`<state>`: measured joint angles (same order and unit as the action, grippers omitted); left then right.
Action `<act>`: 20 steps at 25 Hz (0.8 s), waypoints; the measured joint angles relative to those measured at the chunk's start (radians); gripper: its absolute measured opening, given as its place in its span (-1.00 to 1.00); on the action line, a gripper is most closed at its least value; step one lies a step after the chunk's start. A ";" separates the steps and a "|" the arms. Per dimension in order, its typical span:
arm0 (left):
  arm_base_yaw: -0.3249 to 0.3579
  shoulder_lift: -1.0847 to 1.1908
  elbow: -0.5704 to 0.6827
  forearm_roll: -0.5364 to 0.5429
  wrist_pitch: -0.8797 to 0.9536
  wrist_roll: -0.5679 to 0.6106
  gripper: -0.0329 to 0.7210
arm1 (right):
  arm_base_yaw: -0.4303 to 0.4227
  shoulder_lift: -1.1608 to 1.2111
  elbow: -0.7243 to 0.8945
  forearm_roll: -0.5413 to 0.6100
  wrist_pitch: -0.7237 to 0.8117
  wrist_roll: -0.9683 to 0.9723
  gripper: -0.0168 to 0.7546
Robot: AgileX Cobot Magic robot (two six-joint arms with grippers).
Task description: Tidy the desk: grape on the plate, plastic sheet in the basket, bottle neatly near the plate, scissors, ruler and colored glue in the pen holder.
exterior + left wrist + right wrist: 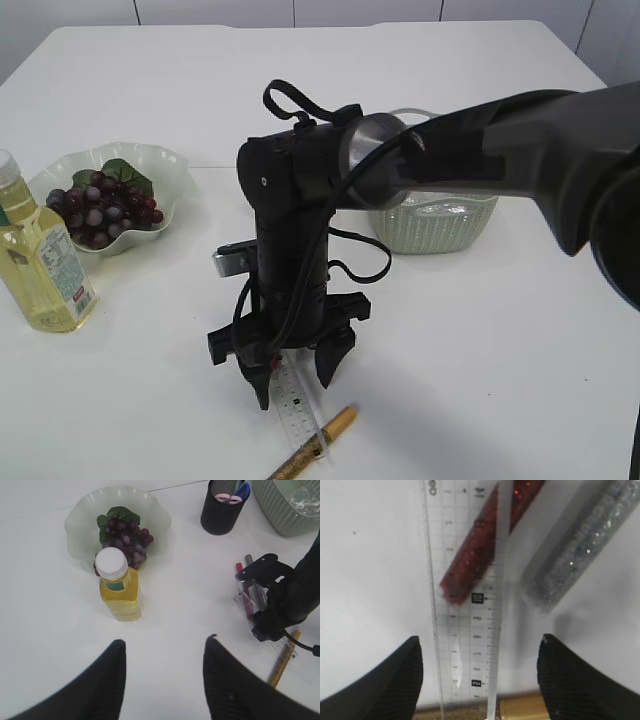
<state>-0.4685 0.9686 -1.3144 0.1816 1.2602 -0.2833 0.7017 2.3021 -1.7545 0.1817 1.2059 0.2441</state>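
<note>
My right gripper (pixel 297 385) points straight down, open, its fingers on either side of the clear ruler (pixel 465 605) lying flat on the table. Under the ruler lies a red glitter glue (pixel 485 555), with a silver glue (pixel 580 555) beside it and a gold glue (pixel 520 710) across the near end. My left gripper (pixel 165 642) hovers open and empty above bare table. The grapes (pixel 122 537) lie on the pale green plate (pixel 80 520). The yellow bottle (pixel 117 585) stands upright just in front of the plate. The black pen holder (pixel 220 515) holds the scissors (pixel 235 495). The plastic sheet (pixel 305 497) is in the basket (pixel 285 515).
In the exterior view the right arm (pixel 480 140) stretches across from the right and hides the pen holder and part of the basket (pixel 435 225). The gold glue (pixel 315 445) lies near the table's front edge.
</note>
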 joint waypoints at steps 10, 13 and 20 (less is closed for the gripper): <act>0.000 0.000 0.000 0.002 0.000 0.000 0.04 | 0.000 0.001 0.000 -0.002 0.001 0.002 0.40; 0.000 0.000 0.000 0.004 0.000 0.000 0.04 | 0.000 0.011 0.000 -0.003 0.001 0.002 0.40; 0.000 0.000 0.000 0.012 0.000 0.000 0.03 | 0.000 0.017 -0.003 -0.003 0.003 0.002 0.38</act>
<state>-0.4685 0.9686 -1.3144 0.1938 1.2602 -0.2833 0.7017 2.3192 -1.7578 0.1784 1.2087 0.2463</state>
